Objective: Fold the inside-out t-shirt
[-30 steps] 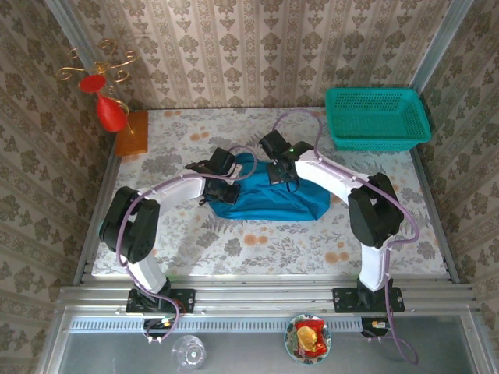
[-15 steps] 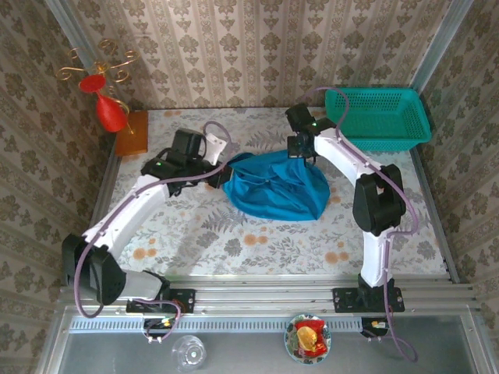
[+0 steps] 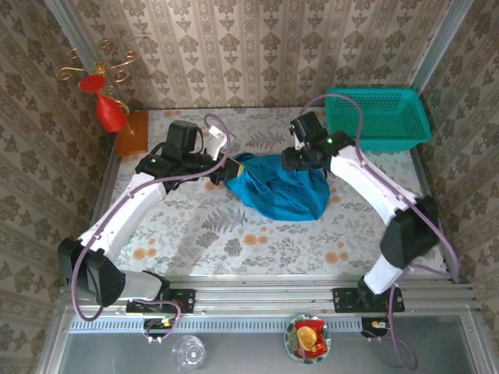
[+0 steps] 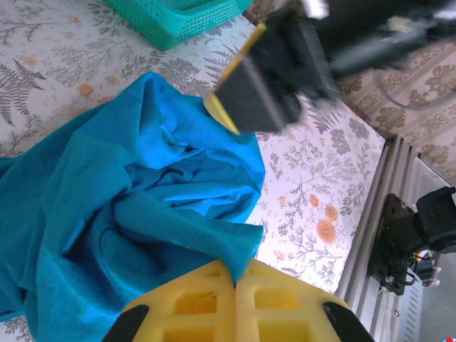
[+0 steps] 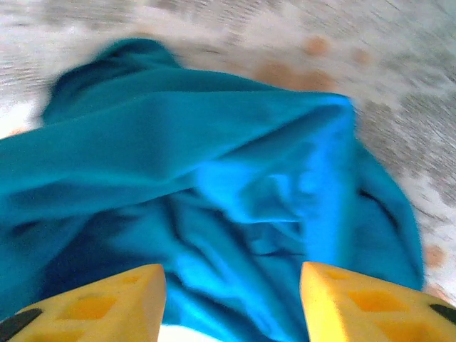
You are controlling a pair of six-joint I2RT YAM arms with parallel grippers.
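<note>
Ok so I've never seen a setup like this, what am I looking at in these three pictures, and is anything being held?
These are two robot arms bolted at the near edge of a flower-patterned table. The wide picture is from a camera fixed above and behind them; the other two come from cameras on each wrist, so the yellow blocks at the bottom are that arm's own fingers. On the table lie a crumpled bright blue t-shirt and, in the far right corner, a teal basket. The left gripper is shut, pinching an edge of the t-shirt. The right gripper is open above the cloth, holding nothing.
</note>
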